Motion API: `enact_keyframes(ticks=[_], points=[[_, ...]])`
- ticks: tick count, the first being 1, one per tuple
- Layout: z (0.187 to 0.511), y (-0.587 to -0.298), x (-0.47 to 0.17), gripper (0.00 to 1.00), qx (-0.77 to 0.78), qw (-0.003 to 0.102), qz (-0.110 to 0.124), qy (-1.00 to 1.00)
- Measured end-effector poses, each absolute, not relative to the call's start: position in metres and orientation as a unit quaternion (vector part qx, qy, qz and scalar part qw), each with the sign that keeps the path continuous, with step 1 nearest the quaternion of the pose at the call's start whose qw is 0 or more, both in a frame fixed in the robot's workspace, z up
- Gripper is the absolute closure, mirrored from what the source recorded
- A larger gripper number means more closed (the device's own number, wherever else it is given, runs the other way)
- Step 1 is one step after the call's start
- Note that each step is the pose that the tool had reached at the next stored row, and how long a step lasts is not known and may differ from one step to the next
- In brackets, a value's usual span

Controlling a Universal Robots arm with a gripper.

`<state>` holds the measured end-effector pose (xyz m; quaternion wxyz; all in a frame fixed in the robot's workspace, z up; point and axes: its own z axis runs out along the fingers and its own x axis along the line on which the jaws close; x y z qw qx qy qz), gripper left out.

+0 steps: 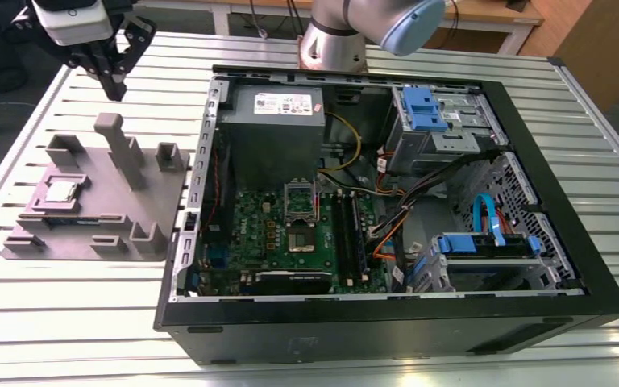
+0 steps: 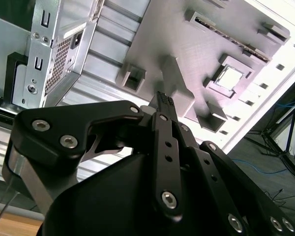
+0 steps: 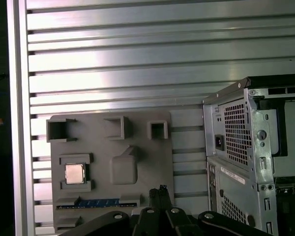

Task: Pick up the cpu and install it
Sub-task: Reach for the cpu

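The black gripper (image 1: 114, 90) is held clenched on nothing, high over the grey plastic fixture (image 1: 100, 214). The small square silver cpu (image 1: 62, 191) is seated towards the exterior view's left of it.

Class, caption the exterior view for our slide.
Claw hovers near the grey tray holding the cpu, beside the open case.

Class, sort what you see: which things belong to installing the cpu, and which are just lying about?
Job in hand: cpu on the grey holder; gripper; motherboard socket.
Lying about: power supply; blue drive bracket; cables.
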<state>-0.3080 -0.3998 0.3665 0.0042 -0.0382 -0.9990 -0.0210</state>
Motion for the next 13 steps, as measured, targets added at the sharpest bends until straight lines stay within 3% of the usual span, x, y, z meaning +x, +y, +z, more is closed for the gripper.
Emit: enact_keyframes(ticks=[13], points=[[0.3666,-0.3998,-0.3134,0.89,-0.038,0.004,-0.021,-0.999]])
